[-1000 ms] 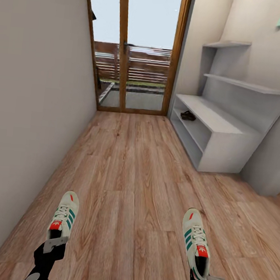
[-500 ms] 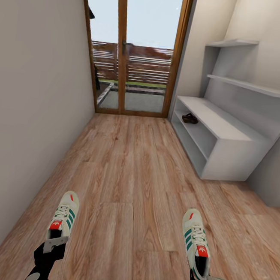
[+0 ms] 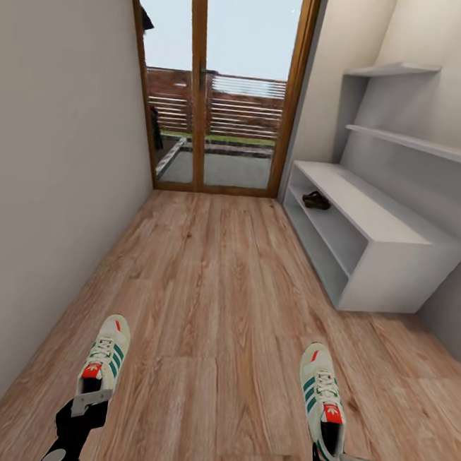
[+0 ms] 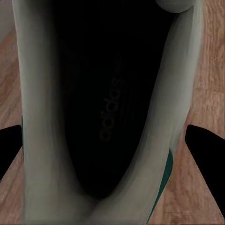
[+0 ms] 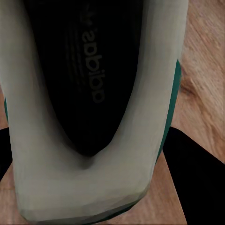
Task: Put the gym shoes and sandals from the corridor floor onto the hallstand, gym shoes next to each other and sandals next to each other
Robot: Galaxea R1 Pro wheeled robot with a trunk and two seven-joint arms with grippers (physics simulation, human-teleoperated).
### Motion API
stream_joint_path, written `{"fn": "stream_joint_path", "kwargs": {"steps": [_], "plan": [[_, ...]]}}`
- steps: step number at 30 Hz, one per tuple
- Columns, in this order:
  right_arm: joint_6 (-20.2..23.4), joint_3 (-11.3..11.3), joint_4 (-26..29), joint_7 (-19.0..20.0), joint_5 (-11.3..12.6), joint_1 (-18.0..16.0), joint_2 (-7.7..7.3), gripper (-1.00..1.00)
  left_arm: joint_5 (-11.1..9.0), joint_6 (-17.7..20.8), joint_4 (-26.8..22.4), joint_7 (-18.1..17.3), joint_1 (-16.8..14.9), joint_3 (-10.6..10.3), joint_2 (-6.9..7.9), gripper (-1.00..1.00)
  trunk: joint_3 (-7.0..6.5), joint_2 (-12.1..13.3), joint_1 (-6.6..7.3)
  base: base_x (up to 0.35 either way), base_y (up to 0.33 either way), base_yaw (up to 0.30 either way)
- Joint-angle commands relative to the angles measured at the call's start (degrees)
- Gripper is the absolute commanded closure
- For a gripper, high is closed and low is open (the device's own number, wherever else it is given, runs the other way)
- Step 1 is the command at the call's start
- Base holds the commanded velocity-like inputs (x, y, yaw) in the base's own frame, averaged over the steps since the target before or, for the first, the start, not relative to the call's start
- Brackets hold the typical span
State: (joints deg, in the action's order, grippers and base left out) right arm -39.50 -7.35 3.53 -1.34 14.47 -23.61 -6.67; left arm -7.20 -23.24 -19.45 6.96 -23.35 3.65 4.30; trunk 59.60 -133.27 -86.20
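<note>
Head high; wrists close above shoes (image 3: 105, 359)

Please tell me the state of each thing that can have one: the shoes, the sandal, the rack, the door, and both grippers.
Left gripper: shut on the left gym shoe, held at the heel.
Right gripper: shut on the right gym shoe, held at the heel.
Sandal: lying on the hallstand's upper shelf.
Hallstand: flat top bare.
Glass door: closed.

Cream gym shoes (image 3: 105, 359), green-striped, red-tongued

Gym shoes (image 3: 106, 361) (image 3: 322, 399) aloft (toes forward)
</note>
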Motion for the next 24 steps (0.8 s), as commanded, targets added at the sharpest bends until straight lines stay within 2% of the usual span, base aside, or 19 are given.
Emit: {"fn": "stream_joint_path", "kwargs": {"steps": [1,24], "plan": [[-0.14,-0.48,-0.01,-0.24,0.38,-0.03,-0.01,1.0,-0.5,-0.2,0.03,-0.02,-0.03,-0.13,0.01,1.0,0.05,-0.02,-0.02,0.339,0.0,0.0],[-0.14,-0.48,-0.01,-0.24,0.38,-0.03,-0.01,1.0,-0.45,-0.23,-0.06,-0.02,-0.03,-0.13,0.01,1.0,0.05,-0.02,-0.02,0.339,0.0,0.0]]}}
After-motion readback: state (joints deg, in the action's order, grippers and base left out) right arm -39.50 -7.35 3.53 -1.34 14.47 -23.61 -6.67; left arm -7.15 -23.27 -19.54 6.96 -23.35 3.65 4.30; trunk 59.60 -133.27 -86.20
